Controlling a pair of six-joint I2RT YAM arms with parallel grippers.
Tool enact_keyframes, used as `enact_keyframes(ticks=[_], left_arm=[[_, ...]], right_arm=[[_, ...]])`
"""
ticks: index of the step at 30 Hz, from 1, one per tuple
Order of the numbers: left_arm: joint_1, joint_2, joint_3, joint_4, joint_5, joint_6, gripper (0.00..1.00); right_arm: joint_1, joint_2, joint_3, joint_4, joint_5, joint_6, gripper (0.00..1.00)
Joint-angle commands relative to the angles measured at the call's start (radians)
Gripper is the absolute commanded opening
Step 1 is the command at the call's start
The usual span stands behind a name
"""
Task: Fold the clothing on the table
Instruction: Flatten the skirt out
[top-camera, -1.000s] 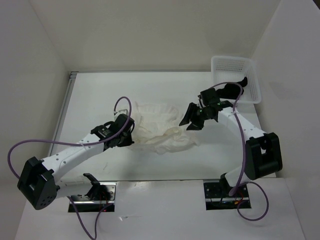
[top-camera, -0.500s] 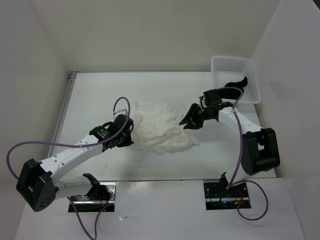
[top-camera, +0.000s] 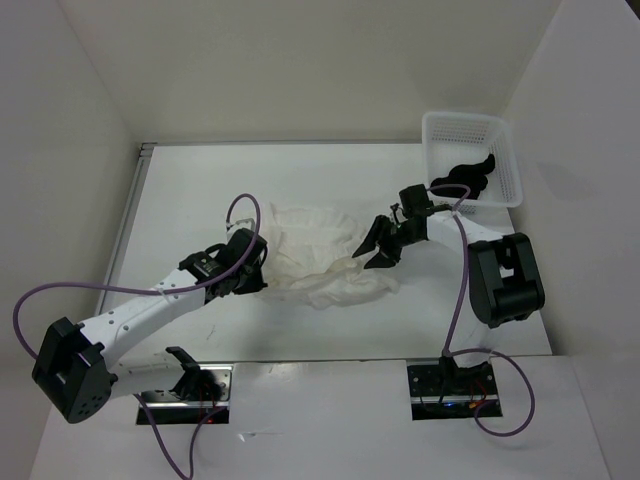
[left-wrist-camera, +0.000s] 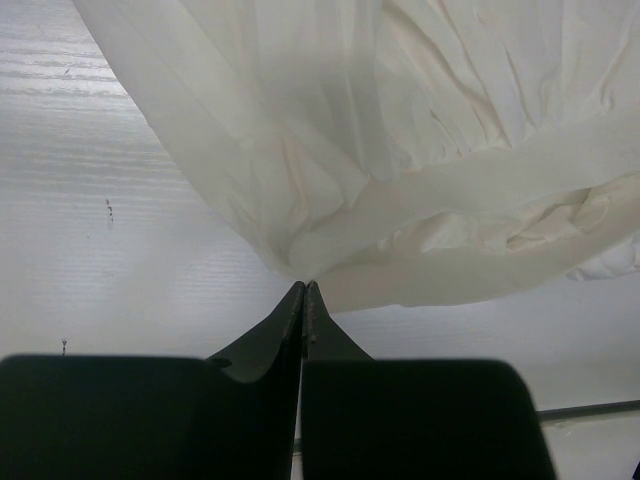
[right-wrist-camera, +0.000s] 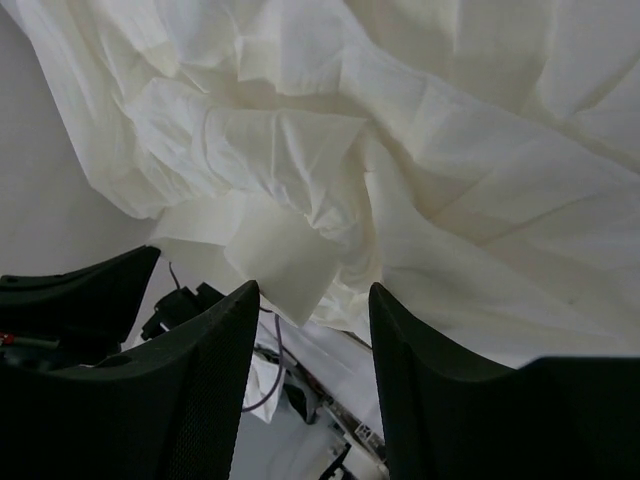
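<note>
We see the white clothing (top-camera: 318, 255) crumpled in the middle of the surface (top-camera: 200, 180). Our left hand (left-wrist-camera: 305, 292) is pressed together, pinching its left edge (folds fan from the tips). Our right hand (right-wrist-camera: 312, 300) hovers spread over its right side.

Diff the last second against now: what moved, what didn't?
The right gripper edged left and nearer, toward the clothing's right edge, jaws open and gripping nothing. The right arm swung its elbow inward. Unchanged: the left gripper stays shut on the clothing's left edge, and the heap kept its shape.
</note>
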Motion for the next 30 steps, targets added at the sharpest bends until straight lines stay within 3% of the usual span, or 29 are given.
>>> enact_keyframes(ticks=[1,4,11,18,24,30], left_arm=[[0.006,-0.028,-0.004,0.007,-0.003,0.001,0.00],[0.006,-0.028,-0.014,0.007,-0.003,0.001,0.00],[0.006,-0.028,-0.014,0.007,-0.003,0.001,0.00],[0.006,-0.028,-0.014,0.007,-0.003,0.001,0.00],[0.006,-0.019,-0.014,0.007,-0.003,0.001,0.00],[0.006,-0.019,-0.014,0.007,-0.003,0.001,0.00]], right_arm=[[-0.002,0.012,0.009,0.029,-0.063,0.001,0.54],[-0.002,0.021,0.030,0.029,-0.072,-0.009,0.54],[-0.002,-0.035,0.048,-0.023,-0.006,-0.053,0.43],[-0.002,-0.081,0.048,-0.054,0.028,-0.082,0.43],[0.116,-0.092,0.124,-0.135,0.285,-0.151,0.43],[0.190,-0.101,0.168,-0.144,0.365,-0.161,0.43]])
